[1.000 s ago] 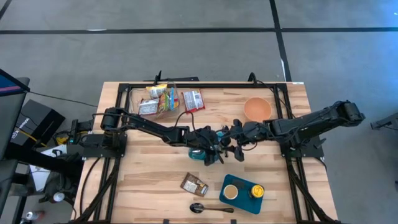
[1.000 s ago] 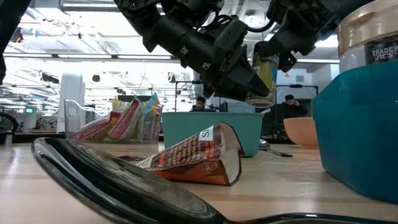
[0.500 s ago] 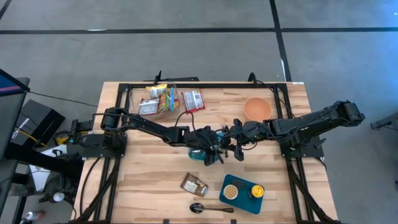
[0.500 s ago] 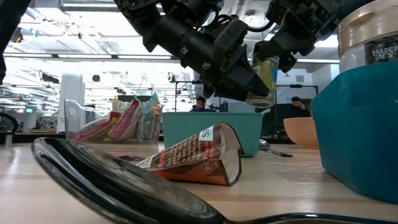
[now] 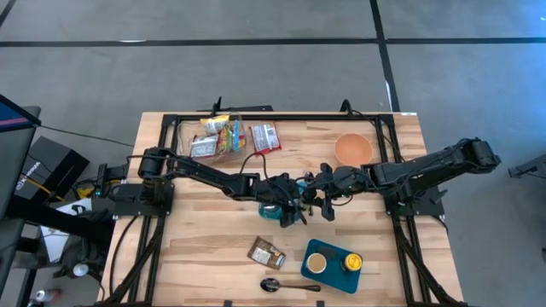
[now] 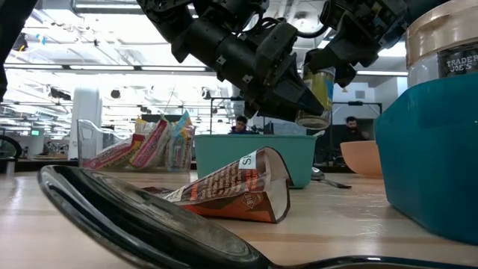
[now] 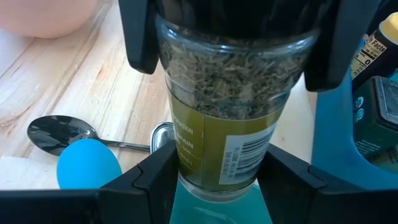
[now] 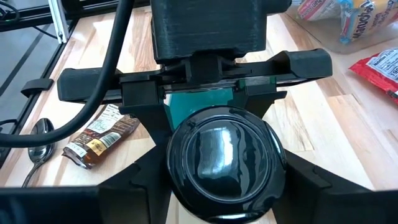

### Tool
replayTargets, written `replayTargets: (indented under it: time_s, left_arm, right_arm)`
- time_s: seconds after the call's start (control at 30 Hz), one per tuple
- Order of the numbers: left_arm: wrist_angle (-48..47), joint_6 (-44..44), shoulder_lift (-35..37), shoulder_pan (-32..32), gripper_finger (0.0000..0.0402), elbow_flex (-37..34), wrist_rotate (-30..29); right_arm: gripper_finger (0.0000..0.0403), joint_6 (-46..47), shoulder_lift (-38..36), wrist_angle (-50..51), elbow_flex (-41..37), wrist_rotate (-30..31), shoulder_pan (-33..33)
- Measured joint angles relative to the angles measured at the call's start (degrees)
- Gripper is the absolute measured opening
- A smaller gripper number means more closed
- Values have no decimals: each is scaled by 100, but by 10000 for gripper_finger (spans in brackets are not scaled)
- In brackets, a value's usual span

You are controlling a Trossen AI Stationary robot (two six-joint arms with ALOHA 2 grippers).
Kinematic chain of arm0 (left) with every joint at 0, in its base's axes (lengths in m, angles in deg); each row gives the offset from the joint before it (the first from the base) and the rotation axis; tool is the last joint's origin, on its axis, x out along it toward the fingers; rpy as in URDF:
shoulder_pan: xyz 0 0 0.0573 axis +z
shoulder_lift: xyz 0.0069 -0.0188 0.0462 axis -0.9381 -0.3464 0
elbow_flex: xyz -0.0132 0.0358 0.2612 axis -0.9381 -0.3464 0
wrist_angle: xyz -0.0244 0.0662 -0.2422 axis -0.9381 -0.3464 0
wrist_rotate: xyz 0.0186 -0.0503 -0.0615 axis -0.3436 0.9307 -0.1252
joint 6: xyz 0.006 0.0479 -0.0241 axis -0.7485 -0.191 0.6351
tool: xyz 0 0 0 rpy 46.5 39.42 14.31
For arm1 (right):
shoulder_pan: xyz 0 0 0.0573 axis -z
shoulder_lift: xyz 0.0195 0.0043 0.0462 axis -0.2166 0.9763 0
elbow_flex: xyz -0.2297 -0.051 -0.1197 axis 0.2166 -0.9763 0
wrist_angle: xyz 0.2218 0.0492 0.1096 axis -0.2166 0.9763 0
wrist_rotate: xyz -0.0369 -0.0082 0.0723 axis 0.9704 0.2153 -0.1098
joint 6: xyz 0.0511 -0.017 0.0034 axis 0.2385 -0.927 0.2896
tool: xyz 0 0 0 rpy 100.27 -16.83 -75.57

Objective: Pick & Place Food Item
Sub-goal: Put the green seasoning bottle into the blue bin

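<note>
Spice jar [image 7: 219, 118]: clear glass, dried green herbs inside, yellow-green label with barcode, glossy black lid [image 8: 225, 155]. Lifted off table, tilted, above teal bin [image 6: 254, 153]. Clamped between both grippers' fingers at table centre.

My fingers [image 7: 155, 180] are matt black against a clear jar [image 7: 230, 106] of grey-green dried herbs, its label [image 7: 214, 155] olive yellow with a white barcode patch. Its lid [image 8: 225, 158] is glossy black. Below sits a teal bin [image 6: 254, 153]. The bench [image 5: 205, 247] is pale striped wood. A peach bowl [image 5: 352, 149], a bright blue egg [image 7: 89, 171], a brown snack wrapper [image 5: 266, 253].
</note>
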Motion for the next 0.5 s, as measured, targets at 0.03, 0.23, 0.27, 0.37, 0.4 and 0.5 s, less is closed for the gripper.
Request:
replayTargets:
  time_s: [0.03,0.23,0.27,0.37,0.4,0.5]
  left_arm:
    - [0,0,0,0,186,0,0]
    - [0,0,0,0,186,0,2]
    - [0,0,0,0,186,0,2]
    - [0,0,0,0,186,0,2]
    - [0,0,0,1,186,0,2]
    - [0,-2,0,1,192,0,24]
  right_arm:
    - [196,4,0,0,0,2,0]
    - [196,14,0,0,0,0,0]
    - [196,14,0,0,0,2,0]
    - [196,14,0,0,0,1,1]
    - [196,16,0,0,0,2,2]
    - [196,18,0,-2,0,0,0]
